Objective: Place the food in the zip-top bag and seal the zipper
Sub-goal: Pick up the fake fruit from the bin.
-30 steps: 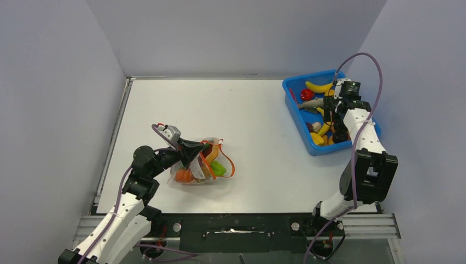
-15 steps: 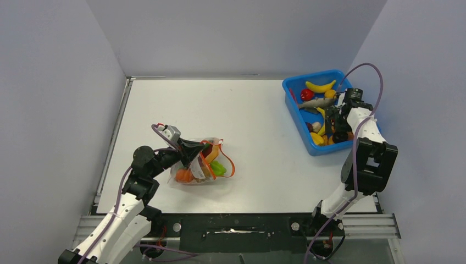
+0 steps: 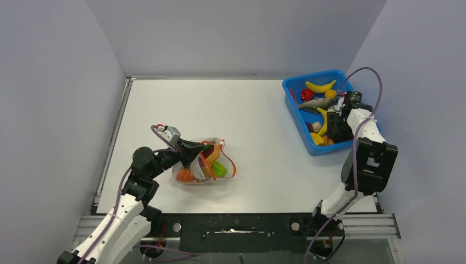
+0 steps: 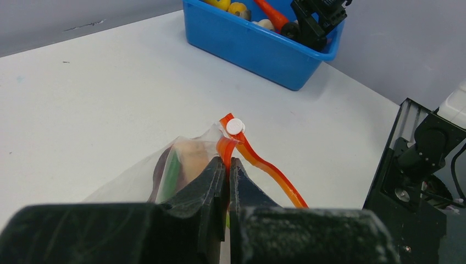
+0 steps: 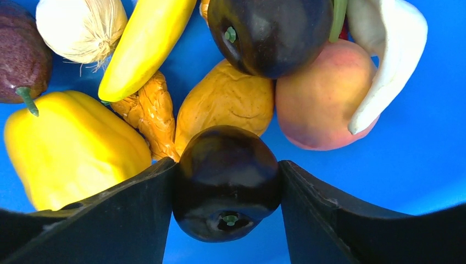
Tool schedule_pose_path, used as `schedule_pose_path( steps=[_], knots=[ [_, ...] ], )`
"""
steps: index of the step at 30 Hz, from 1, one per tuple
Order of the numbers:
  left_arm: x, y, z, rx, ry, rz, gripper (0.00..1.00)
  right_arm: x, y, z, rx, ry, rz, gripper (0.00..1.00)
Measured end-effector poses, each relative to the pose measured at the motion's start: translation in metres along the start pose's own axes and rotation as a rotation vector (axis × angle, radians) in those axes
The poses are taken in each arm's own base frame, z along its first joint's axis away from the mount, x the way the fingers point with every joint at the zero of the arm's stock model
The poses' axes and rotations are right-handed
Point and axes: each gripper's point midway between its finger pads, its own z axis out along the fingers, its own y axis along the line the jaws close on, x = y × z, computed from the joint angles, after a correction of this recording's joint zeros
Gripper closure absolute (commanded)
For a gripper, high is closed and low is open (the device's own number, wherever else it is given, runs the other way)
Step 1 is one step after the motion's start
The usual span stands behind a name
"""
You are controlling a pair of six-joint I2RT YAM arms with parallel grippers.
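Now lowered into the blue tray point(image 3: 292, 107), far right corner, right hand point(image 5: 226, 190) grips a dark round fruit point(image 5: 225, 159), likely next for bagging; left hand point(image 4: 228, 163) pinches zipper point(image 4: 264, 165).

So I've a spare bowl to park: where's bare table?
Widest bare table lies between the zip-top bag and the blue tray, back to the far wall; the far-left corner is free too. Crowded: the tray, packed with food where the right pincer grips a dark fruit, and the bag, its zipper pinched by the left pincer.
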Motion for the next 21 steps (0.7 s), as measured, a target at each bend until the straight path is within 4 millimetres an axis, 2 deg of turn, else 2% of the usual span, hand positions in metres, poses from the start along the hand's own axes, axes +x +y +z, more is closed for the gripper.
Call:
schedule_pose_path(
  steps=[2, 10, 15, 21],
  knots=[
    [0.000, 0.000, 0.000, 0.000, -0.001, 0.001, 1.00, 0.001, 0.001, 0.000, -0.005, 0.002, 0.001, 0.49],
    [-0.001, -0.001, 0.000, 0.001, -0.003, 0.002, 1.00, -0.003, 0.005, -0.006, -0.020, -0.020, -0.003, 0.60],
    [-0.002, -0.001, -0.001, 0.002, -0.006, 0.004, 1.00, -0.011, 0.009, -0.019, -0.018, -0.064, -0.014, 0.61],
    [-0.002, -0.001, -0.001, 0.002, -0.008, 0.005, 1.00, -0.030, 0.032, -0.043, -0.024, -0.155, -0.084, 0.61]
  ],
)
